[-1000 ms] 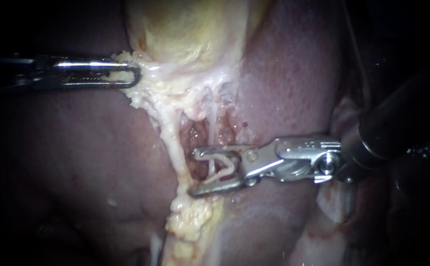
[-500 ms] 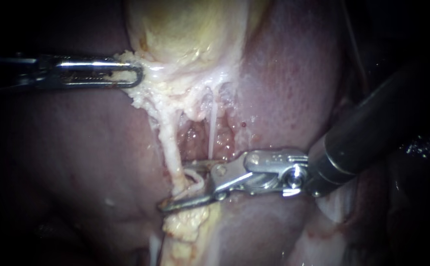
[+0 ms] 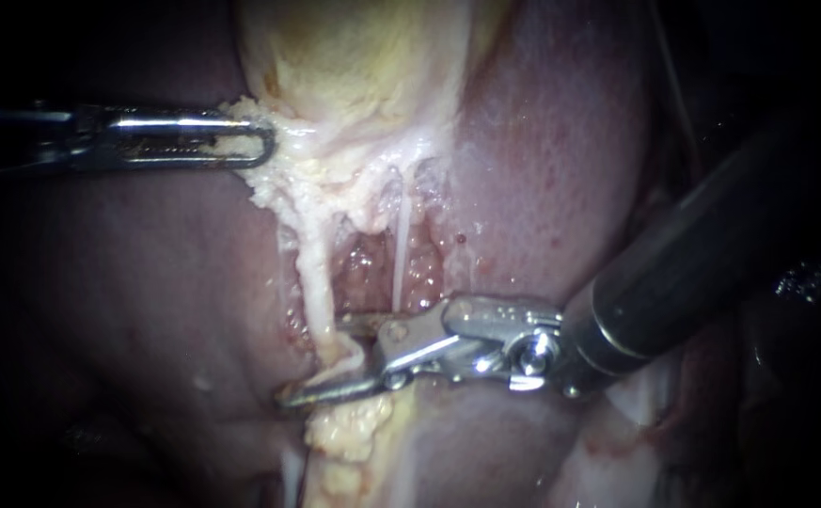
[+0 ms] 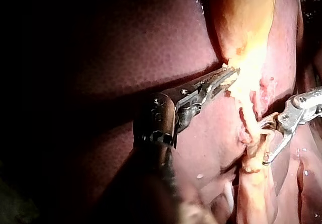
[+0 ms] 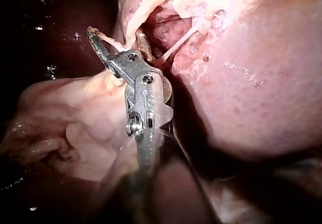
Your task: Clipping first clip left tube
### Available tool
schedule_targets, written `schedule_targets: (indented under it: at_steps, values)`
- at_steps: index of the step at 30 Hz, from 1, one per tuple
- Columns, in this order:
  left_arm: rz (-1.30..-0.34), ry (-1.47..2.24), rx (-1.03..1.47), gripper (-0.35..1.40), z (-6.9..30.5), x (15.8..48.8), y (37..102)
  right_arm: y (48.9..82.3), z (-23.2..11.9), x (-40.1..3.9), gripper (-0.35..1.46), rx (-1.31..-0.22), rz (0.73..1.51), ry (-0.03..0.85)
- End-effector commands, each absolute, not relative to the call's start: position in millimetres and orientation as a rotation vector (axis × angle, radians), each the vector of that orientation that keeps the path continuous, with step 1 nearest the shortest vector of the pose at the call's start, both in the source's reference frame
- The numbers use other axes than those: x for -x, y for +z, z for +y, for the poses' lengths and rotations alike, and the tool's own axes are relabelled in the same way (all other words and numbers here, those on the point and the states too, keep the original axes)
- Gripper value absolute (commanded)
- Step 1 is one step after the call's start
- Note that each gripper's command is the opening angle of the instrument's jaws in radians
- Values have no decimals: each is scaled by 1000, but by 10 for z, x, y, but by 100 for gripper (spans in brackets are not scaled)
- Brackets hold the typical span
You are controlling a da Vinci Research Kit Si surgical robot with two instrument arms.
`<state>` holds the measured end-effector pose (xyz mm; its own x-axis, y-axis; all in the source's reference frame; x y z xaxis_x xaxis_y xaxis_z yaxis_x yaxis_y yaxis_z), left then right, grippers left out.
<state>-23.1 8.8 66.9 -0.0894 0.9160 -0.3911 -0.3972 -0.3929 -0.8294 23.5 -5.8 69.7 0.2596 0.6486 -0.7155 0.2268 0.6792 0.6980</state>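
Note:
The yellowish gallbladder [image 3: 354, 56] hangs at the top. My left instrument [image 3: 255, 146] comes in from the left, jaws shut on the gallbladder's fatty lower edge and holding it taut; the left wrist view shows the same hold [image 4: 229, 75]. Two tubes run down from that edge: a thick pale left tube [image 3: 314, 273] and a thin white right tube [image 3: 398, 259]. My right instrument [image 3: 311, 362] comes in from the right. Its jaws stand open astride the left tube's lower end, one on each side [image 4: 264, 141]. I cannot make out a clip between them.
Dark red liver [image 3: 147, 282] lies on the left, with a paler lobe [image 3: 542, 169] on the right. A lump of yellow fat [image 3: 354, 433] sits just below the right instrument's jaws. Raw red tissue [image 3: 368, 268] shows in the window between the two tubes.
My right instrument has slid left and slightly down, from near the thin right tube to astride the left tube. Its jaws remain open. The left instrument has not moved.

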Motion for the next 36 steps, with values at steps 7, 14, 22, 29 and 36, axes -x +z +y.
schedule_targets:
  at_steps: [7, 14, 22, 29, 36]
  values:
    - [-667, 1675, 1162, -35, 88, 230, 669, 675, -64, -239, 46, -899, 1334, 277]
    - [-667, 1675, 1162, -35, 88, 230, 669, 682, -55, -237, 39, -871, 1319, 369]
    - [-667, 1675, 1162, -35, 88, 230, 669, 687, -41, -227, 6, -881, 1244, 397]
    - [-667, 1675, 1162, -35, 88, 231, 669, 687, -42, -224, -35, -934, 1185, 440]
    - [-667, 1675, 1162, -35, 88, 231, 669, 686, -42, -222, -35, -967, 1163, 474]
